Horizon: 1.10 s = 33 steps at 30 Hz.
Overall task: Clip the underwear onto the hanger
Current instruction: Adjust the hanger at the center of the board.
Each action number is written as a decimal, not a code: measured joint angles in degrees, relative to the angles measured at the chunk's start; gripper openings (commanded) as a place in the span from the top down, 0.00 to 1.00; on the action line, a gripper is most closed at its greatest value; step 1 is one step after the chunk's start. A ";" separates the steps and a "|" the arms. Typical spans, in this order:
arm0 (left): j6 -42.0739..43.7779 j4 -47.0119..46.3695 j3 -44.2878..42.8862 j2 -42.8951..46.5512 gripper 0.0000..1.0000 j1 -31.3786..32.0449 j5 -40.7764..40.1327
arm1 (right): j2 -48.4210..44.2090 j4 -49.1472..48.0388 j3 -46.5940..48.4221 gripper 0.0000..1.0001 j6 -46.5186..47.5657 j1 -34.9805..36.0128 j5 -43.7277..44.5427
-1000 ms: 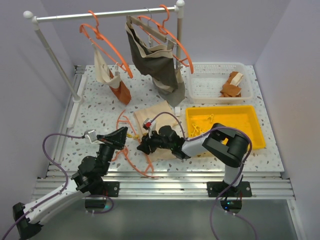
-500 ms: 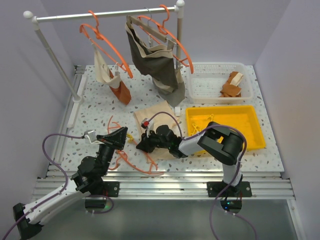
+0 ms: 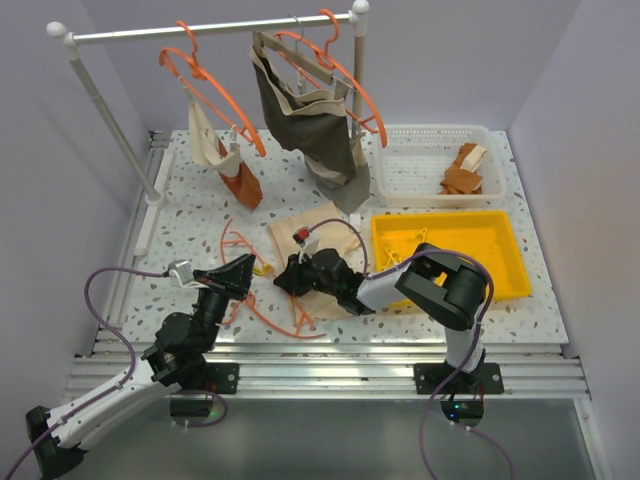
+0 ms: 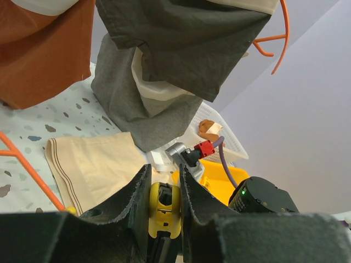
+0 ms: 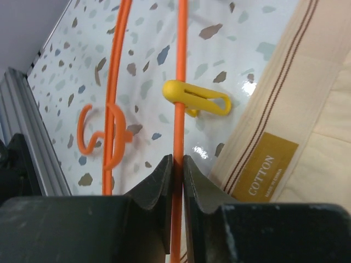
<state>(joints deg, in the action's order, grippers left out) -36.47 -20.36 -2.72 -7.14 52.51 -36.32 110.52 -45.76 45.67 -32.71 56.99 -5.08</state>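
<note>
The orange hanger [image 3: 262,305] lies flat on the speckled table, left of the cream underwear [image 3: 318,228]. My right gripper [image 3: 284,279] is shut on the hanger's thin bar [image 5: 177,82], close to the underwear's waistband [image 5: 307,126]. A yellow clip [image 5: 195,98] sits on that bar just ahead of the fingers. My left gripper [image 3: 243,270] is shut on another yellow clip [image 4: 163,206], held well above the table beside the hanger. The underwear [image 4: 93,164] lies spread flat ahead of it. The right wrist view shows the hanger's hook [image 5: 104,134] at the left.
A clothes rail [image 3: 210,28] at the back carries orange hangers with a cream and rust garment [image 3: 225,160] and a dark grey-brown garment [image 3: 310,115]. A white basket [image 3: 430,135] holds a rust-orange cloth [image 3: 463,172]. A yellow tray [image 3: 500,225] stands at the right.
My right gripper has moved a little away from the near edge with the hanger, which has swung and shifted with it. My left gripper has stayed put with its clip.
</note>
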 measured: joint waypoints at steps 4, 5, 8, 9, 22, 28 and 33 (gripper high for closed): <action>-0.02 0.00 0.00 0.04 1.00 0.00 0.02 | 0.00 -0.17 -0.02 1.00 -3.78 -0.13 4.92; -0.02 0.00 0.00 0.07 1.00 0.00 0.02 | -0.02 -0.17 -0.09 1.00 -4.59 -0.13 6.14; -0.07 0.35 0.00 0.48 1.00 0.00 0.02 | -0.63 -0.20 -1.01 1.00 -6.56 -0.11 9.27; -0.20 0.39 0.00 0.72 1.00 0.00 0.02 | -1.18 -0.15 -1.60 1.00 -7.15 -0.11 10.34; -0.46 0.42 0.00 2.01 1.00 0.00 0.37 | -7.52 0.42 -8.13 1.00 -12.57 1.33 21.94; -0.92 1.18 0.00 3.26 1.00 0.00 0.98 | -5.62 1.46 -3.30 1.00 -14.38 2.49 25.18; -1.62 3.30 0.00 5.88 1.00 0.00 1.11 | -3.06 1.62 0.90 1.00 -16.00 3.41 27.98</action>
<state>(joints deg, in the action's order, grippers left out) -38.09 -17.06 -2.72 -1.26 52.51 -35.20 107.46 -44.14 46.57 -48.71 60.40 22.90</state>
